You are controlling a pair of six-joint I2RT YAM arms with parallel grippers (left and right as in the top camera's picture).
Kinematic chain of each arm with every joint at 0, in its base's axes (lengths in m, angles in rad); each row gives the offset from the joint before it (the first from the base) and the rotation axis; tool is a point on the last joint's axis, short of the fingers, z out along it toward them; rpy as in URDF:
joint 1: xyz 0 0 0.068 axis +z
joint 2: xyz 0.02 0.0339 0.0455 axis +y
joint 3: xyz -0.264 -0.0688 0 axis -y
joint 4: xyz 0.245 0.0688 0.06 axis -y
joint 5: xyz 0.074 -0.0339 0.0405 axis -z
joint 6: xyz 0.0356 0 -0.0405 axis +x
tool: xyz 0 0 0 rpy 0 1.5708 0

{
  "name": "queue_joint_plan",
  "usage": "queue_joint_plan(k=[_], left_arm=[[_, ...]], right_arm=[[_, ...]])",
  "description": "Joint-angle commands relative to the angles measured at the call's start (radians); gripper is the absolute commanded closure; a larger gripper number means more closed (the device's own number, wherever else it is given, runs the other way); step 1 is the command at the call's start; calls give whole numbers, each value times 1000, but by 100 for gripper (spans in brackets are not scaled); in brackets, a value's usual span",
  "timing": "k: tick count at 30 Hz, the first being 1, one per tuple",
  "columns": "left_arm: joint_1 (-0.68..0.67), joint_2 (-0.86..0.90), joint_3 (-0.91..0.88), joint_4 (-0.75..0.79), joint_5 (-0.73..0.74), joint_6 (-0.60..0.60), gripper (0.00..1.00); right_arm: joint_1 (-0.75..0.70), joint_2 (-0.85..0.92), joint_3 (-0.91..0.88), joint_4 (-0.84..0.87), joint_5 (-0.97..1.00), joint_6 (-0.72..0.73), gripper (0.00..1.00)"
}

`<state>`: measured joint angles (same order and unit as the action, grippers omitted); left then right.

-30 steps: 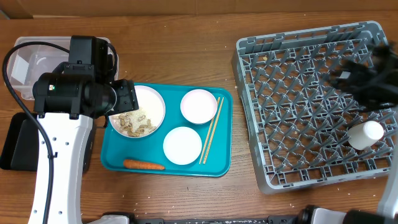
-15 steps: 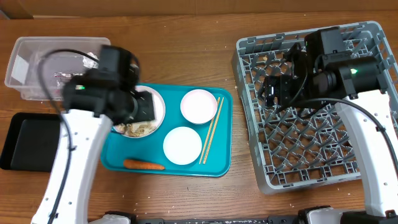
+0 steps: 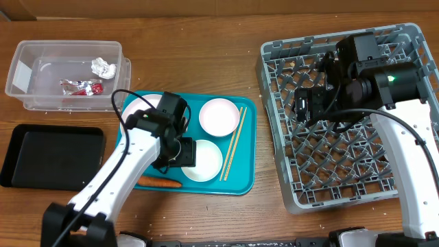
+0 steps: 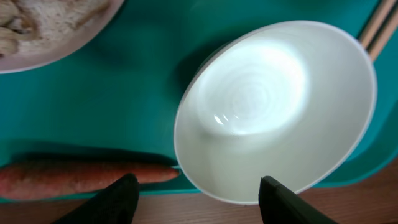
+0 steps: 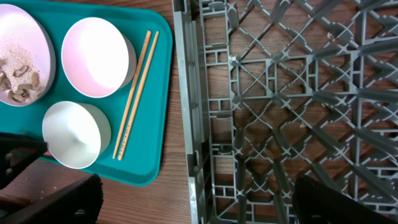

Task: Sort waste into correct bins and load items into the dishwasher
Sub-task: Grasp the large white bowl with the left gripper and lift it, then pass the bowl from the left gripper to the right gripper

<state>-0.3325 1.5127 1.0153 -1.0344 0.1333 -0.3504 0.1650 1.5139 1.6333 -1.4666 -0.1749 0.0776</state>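
Spread above the near bowl [image 4: 273, 106] and carrot [image 4: 81, 177], the left end effector [image 4: 198, 194] seems poised for a pick, while the right end effector [image 3: 306, 103] hovers wide apart, empty, over the rack [image 3: 343, 171].

Robot lab bench w/ wood table [image 3: 206, 62], grey dish rack [image 3: 329, 165], teal tray [image 3: 241, 173]

The left arm [image 3: 116, 171] is a long white link running up from the lower left of the overhead frame, capped near centre-left by black, boxy joint housings. A thin black cable [image 3: 114, 104] loops beside it. The right arm [image 3: 405, 158] has the same white shell along the right edge, with black motor blocks at upper right bearing a small green light [image 3: 391, 78]. The left gripper [image 4: 198, 202] and right gripper [image 5: 199, 199] have matte black, blunt-tipped fingers [image 4: 115, 200].
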Motion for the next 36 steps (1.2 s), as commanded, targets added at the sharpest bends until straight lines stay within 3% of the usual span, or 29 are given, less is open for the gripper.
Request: queue_joint_plan(k=[1,4,8,11,14,24,30,36], left_arm=[[-3,58,-34,42,37,-32,37],[-3,107,-34,78,48,-32,44],[-3,148,-34,99,48,-43,66],[-1,152,-34,107,43,-43,74],[0,152,-34,117,39,-43,96],[69,74,129,-36,40,-22,96],[55,-23,319,-60,51,-12,96],[-14,-30,380,-42,77,-32,96]], right_arm=[[0,-2,10,2,10,-7,0],[0,-2,10,-2,10,-7,0],[0,-2,10,-9,11,-7,0],[0,-2,10,-13,19,-6,0],[0,-2,10,-15,18,-6,0],[-6,-2,10,-31,116,32,0],[14,-2,10,13,-133,-7,5],[110,1,10,58,-169,5,11]])
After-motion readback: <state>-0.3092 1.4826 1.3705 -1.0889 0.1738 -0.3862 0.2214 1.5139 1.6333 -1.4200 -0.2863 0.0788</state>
